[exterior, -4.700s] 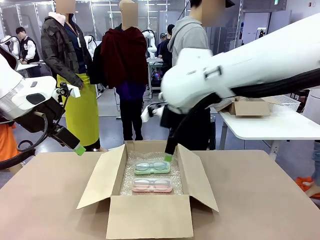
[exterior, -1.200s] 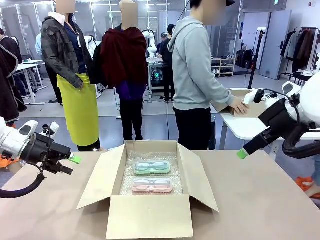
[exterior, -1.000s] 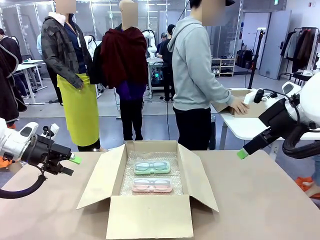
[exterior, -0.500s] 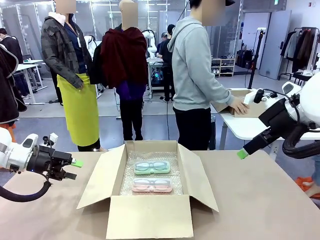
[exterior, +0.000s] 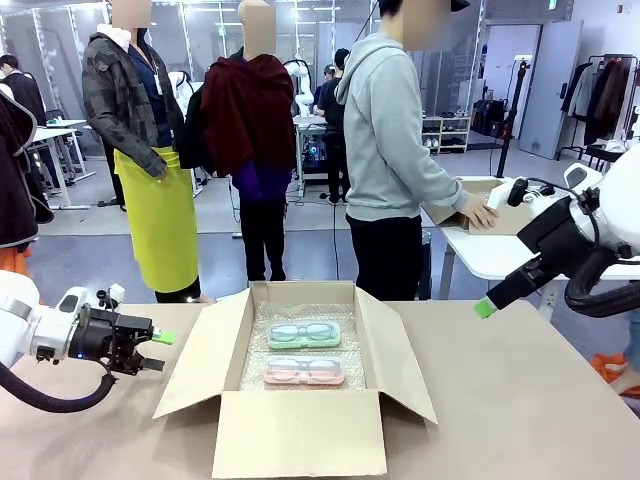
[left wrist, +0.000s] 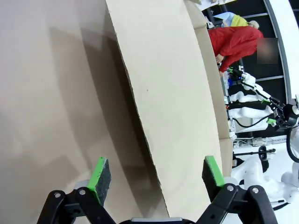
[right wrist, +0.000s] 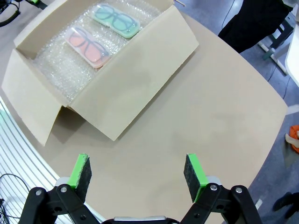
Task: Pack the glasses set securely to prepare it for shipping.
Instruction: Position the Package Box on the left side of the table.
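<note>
On the desk, middle: an open brown corrugated cardboard box (exterior: 300,400) stands with its four flaps spread outward on the tan desk (exterior: 520,400).
Box contents: a sheet of clear bubble wrap (exterior: 258,372) lines the floor; on it lie two flat, rounded-rectangle translucent cases side by side, close together.
Mint green glasses case (exterior: 304,335): nearer the far wall of the box, a dark-rimmed pair of glasses showing through the lid.
Pale pink glasses case (exterior: 304,371): nearer the robot's side, also with glasses visible inside.
Left gripper (exterior: 158,350): low over the desk, just outside the box's left flap, pointing toward it; its black fingers with green pads stand wide apart and hold nothing. The left wrist view shows the flap's edge between the two green pads (left wrist: 100,173); whether a pad touches the cardboard I cannot tell.
Right gripper (exterior: 484,307): raised above the desk's far right part, well apart from the box; in the right wrist view its fingers (right wrist: 192,171) are spread wide and bare, looking down at the box and both cases.
Cases and fingers: both cases lie inside the box, well clear of either pair of fingers.
</note>
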`<state>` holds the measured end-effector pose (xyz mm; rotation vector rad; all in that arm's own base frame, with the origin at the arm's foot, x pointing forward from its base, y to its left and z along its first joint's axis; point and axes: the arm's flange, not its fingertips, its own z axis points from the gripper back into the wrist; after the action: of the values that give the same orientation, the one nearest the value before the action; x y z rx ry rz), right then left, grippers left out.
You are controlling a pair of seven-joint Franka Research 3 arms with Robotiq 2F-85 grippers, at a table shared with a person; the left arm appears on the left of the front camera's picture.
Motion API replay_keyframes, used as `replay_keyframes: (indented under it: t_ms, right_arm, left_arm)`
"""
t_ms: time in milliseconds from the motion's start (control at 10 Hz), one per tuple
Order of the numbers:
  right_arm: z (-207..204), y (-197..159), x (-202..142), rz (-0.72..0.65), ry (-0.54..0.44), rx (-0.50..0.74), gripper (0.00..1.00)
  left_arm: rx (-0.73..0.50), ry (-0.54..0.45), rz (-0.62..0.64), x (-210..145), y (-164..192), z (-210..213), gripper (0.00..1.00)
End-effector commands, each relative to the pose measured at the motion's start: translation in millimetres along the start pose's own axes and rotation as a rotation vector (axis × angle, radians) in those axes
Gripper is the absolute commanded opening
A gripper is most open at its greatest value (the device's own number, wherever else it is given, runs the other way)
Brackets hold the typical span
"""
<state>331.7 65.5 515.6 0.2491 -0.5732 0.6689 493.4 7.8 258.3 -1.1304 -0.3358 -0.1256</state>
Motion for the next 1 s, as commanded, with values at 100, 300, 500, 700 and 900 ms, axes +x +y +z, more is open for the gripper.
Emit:
replay_keyframes:
  t_ms: [100, 300, 500, 700, 900]
  right_arm:
    - [-1, 1, 0, -0.009, -0.004, -0.005, 1.0]
    - [-1, 1, 0, -0.009, -0.004, -0.005, 1.0]
    - [-1, 1, 0, -0.009, -0.004, -0.005, 1.0]
    - [-1, 1, 0, -0.009, -0.004, -0.005, 1.0]
    - [-1, 1, 0, -0.009, -0.004, -0.005, 1.0]
  left_arm:
    - [-0.116, 0.024, 0.051, 5, 2, -15, 1.0]
    - [-0.174, 0.034, 0.073, 1, 0, -24, 1.0]
    - [-0.224, 0.044, 0.084, 1, -1, -30, 1.0]
    - [-0.331, 0.042, 0.13, -1, 5, -29, 1.0]
    - [-0.398, 0.034, 0.145, -4, 13, -27, 0.67]
